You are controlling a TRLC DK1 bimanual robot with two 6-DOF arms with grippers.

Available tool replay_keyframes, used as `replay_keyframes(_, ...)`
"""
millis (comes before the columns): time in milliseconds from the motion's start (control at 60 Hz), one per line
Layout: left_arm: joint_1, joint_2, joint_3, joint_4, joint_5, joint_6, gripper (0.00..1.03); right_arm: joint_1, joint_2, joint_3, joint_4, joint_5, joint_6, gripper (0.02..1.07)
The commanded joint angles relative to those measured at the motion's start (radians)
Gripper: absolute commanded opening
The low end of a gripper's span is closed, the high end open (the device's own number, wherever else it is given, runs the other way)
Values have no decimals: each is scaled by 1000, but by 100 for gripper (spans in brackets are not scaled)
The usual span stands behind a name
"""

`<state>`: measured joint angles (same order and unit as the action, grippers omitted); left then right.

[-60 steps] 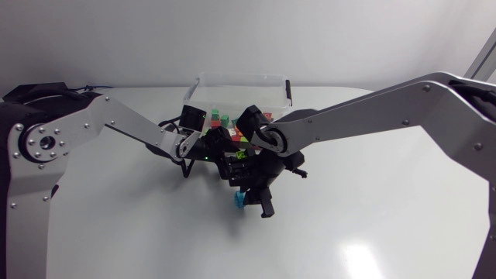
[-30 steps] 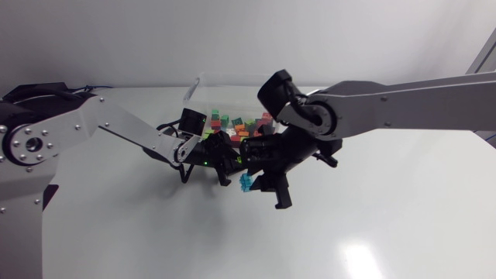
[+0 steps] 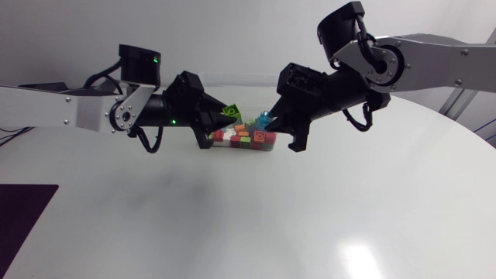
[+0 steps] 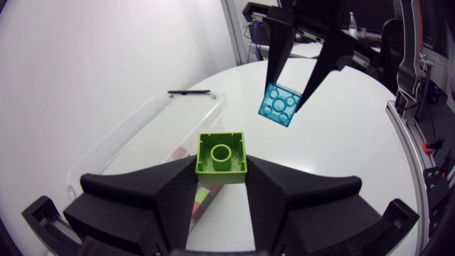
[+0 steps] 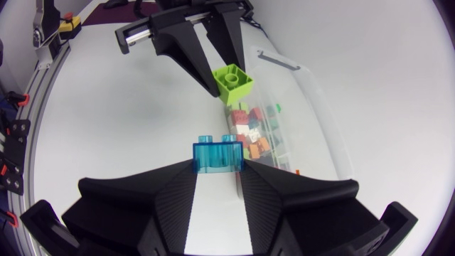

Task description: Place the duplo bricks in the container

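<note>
White round table (image 3: 232, 217), glossy top, bright light reflection (image 3: 358, 256) near its front edge

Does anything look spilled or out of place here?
Nothing stands out. The left gripper holds a green brick, the right gripper a blue brick, by the container; the other bricks lie inside it.

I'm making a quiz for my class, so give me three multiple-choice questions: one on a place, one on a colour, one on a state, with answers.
1. The clear plastic container is: A empty; B holding loose coloured bricks; C tipped over.
2. The translucent blue brick is: A inside that container; B beside it; C between the right gripper's fingers.
3. The left gripper is shut on a square brick coloured: A lime green; B red; C white.
Answers: 1 B, bricks lie on its floor. 2 C, both fingers press its sides. 3 A, the left wrist view shows it green.
</note>
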<state>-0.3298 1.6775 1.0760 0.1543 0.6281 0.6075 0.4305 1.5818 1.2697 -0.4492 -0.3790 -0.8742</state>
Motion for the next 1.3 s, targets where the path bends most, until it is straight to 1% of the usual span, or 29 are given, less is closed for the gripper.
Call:
replay_keyframes(0, 18, -15, 41, -10, 9, -66, 20, -10, -26, 31, 43, -9, 64, 21)
replay_keyframes(183, 64, 31, 150, 33, -4, -183, 20, -47, 9, 96, 164, -9, 196, 21)
replay_keyframes(267, 84, 87, 220, 50, -38, -227, 20, -59, 52, 138, 208, -3, 250, 21)
replay_keyframes(317, 95, 126, 268, 68, -56, -275, 20, -61, 84, 161, 239, 11, 279, 21)
replay_keyframes(467, 115, 229, 389, 68, -90, -334, 20, -73, 190, 238, 296, 25, 354, 21)
replay_keyframes(533, 117, 264, 429, 65, -111, -344, 20, -75, 236, 266, 320, 29, 377, 21)
replay_keyframes(683, 120, 340, 498, 70, -159, -357, 21, -62, 345, 330, 345, 74, 391, 22)
replay_keyframes(717, 120, 358, 510, 71, -174, -357, 21, -58, 366, 341, 345, 80, 391, 27)
replay_keyframes(733, 118, 369, 519, 73, -185, -357, 22, -55, 376, 346, 345, 83, 391, 31)
replay_keyframes(783, 118, 392, 539, 73, -203, -359, 30, -49, 402, 356, 346, 97, 389, 45)
replay_keyframes(800, 118, 395, 541, 73, -206, -359, 31, -47, 409, 359, 346, 101, 389, 51)
replay_keyframes(817, 117, 407, 553, 73, -219, -361, 38, -45, 419, 364, 346, 104, 389, 58)
replay_keyframes(833, 117, 412, 558, 71, -225, -361, 42, -42, 426, 369, 346, 112, 388, 66)
replay_keyframes(850, 117, 418, 565, 70, -234, -361, 49, -41, 431, 370, 346, 123, 388, 71)
replay_keyframes(867, 117, 419, 568, 68, -238, -361, 52, -36, 435, 372, 348, 132, 383, 79)
replay_keyframes(883, 117, 426, 578, 65, -245, -361, 60, -36, 435, 372, 351, 137, 382, 82)
replay_keyframes(917, 118, 429, 582, 65, -249, -361, 68, -35, 435, 370, 354, 141, 380, 87)
replay_keyframes(950, 120, 430, 585, 64, -260, -361, 77, -33, 431, 365, 357, 149, 380, 91)
replay_keyframes(1017, 123, 418, 584, 51, -261, -361, 88, -35, 399, 347, 362, 155, 377, 92)
replay_keyframes(1150, 147, 332, 524, 45, -269, -361, 96, -49, 311, 290, 374, 178, 366, 92)
replay_keyframes(1283, 181, 209, 418, 48, -274, -359, 98, -78, 190, 198, 400, 204, 362, 93)
